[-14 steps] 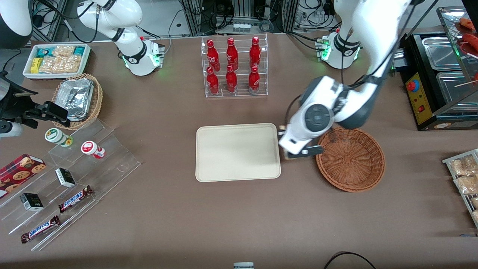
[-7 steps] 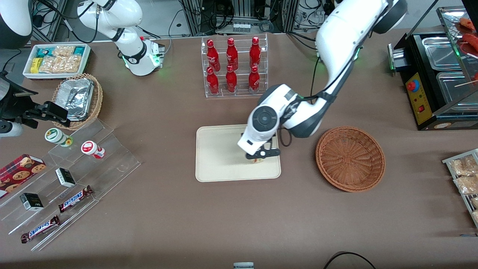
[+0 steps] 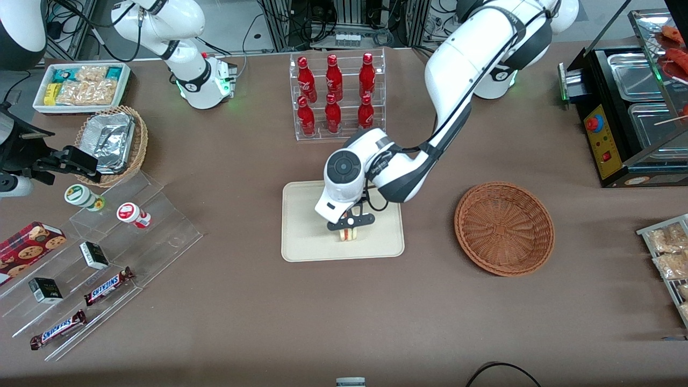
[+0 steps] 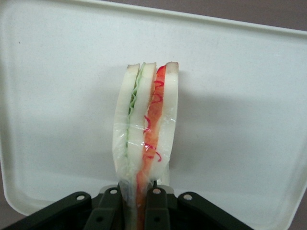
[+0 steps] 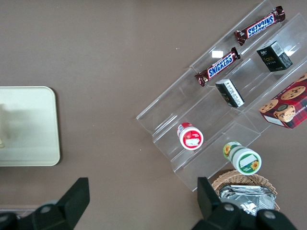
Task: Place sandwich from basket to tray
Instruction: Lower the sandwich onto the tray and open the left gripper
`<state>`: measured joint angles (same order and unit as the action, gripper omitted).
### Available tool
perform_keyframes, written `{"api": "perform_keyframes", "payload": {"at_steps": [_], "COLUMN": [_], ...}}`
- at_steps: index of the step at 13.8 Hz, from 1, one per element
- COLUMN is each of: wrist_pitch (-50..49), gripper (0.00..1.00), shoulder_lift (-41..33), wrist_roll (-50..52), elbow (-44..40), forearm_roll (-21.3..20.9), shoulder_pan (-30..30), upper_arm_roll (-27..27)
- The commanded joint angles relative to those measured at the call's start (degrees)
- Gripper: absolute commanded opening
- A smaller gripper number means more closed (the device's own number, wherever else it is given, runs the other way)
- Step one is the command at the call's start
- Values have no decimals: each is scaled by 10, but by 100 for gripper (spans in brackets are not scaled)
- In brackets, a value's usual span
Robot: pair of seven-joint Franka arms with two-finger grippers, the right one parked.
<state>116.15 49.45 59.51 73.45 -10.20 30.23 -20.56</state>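
Brown cloth covers the table (image 3: 344, 312), on which the tray (image 3: 301, 236) is set at the middle. The gripper (image 3: 349, 228) is positioned over the tray, above the half of it nearer the front camera. The sandwich (image 3: 349, 235) is clamped between the two fingers (image 4: 109, 211), which are pressed against its outer bread slices; it is held on edge, with the green and red filling layers visible along the cut side in the wrist view. Clear film is seen wrapped around the sandwich. Whether its lower end touches the tray surface cannot be told. The basket (image 3: 504, 228) is located beside the tray, toward the working arm's end of the table, well apart from the gripper; nothing is seen inside it. A clear rack of red bottles (image 3: 336, 97) is placed farther from the front camera than the tray. A stepped clear display stand (image 3: 107, 252) holding snack bars and small boxes is located toward the parked arm's end of the table.
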Motion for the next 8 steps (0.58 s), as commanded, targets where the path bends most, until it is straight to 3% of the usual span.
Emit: {"api": "perform_keyframes", "payload": {"at_steps": [1, 4, 6, 8], "wrist_pitch": [-18, -17, -15, -16], "gripper": [0, 4, 99, 100], "shoulder_lift": [14, 21, 21, 20], "wrist_roll": [8, 9, 11, 14], "elbow": [-28, -28, -28, -28], "forearm_roll": [-9, 9, 9, 9], "shoulder_pan": [7, 4, 4, 4], "upper_arm_roll": [3, 4, 4, 4]}}
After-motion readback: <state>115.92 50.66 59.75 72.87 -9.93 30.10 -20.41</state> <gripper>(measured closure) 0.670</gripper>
